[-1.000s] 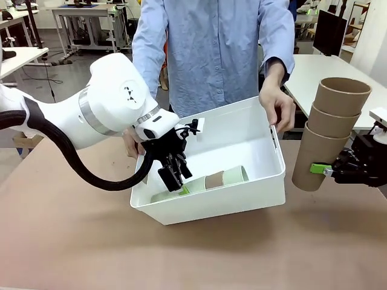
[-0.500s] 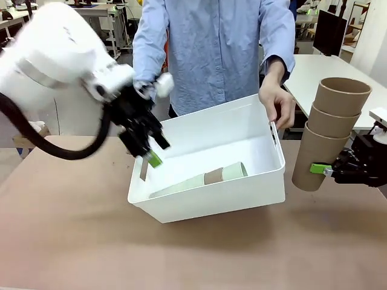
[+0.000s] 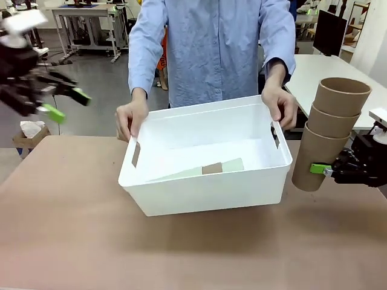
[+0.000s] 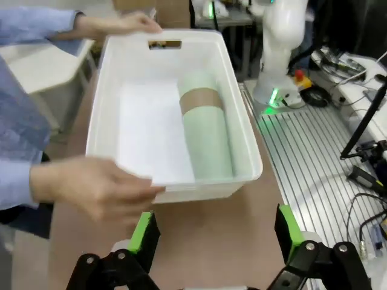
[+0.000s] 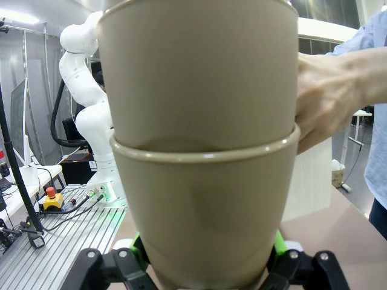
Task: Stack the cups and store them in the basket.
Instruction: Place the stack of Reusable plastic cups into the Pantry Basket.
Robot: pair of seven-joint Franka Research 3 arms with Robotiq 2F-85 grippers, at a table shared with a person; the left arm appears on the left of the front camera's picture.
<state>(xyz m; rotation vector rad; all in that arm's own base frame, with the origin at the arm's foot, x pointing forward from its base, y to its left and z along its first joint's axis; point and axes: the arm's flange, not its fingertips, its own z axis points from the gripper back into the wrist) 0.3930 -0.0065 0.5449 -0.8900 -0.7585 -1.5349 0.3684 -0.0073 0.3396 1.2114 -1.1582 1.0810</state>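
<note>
With a nested stack of mint and tan cups [image 3: 202, 171], seemingly 3, lying in the white basket [image 3: 205, 196] that a person [image 3: 211, 48] steadies ahead of the wide-open, motion-blurred left gripper [image 3: 66, 104], 3 tan cups [image 3: 329, 130] wait outside, clamped in the right gripper [image 3: 323, 170], its fingers mostly hidden behind them.

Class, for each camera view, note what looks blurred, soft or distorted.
Front view: the left gripper is smeared by motion blur; the basket and tan cup stack are sharp. Left wrist view: the person's near hand is softly blurred. Right wrist view: the stack, very close to the lens, looks oversized and slightly soft.
</note>
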